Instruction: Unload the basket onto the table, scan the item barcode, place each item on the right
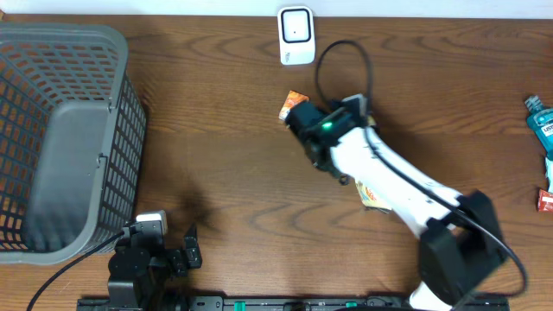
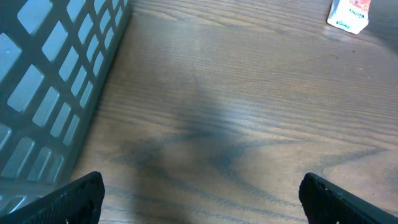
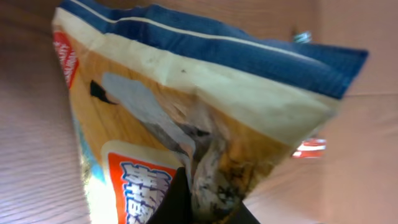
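Observation:
My right gripper (image 1: 304, 119) reaches toward the back of the table, shut on a crinkled snack bag (image 3: 186, 106). The bag has a blue top band, an orange body and a red label. From overhead only a cream-yellow end of the bag (image 1: 290, 102) shows past the arm. It is held a short way in front of the white scanner (image 1: 295, 34). In the right wrist view the dark fingers (image 3: 180, 199) pinch a fold of the bag. My left gripper (image 2: 202, 202) hangs open over bare wood near the front left, with nothing between its fingers.
A grey mesh basket (image 1: 52, 138) fills the left side, and its wall (image 2: 56, 74) is close to my left gripper. A small orange and white packet (image 1: 373, 195) lies by the tip of the right gripper. A blue bottle (image 1: 539, 123) and a red packet (image 1: 546, 200) sit at the right edge.

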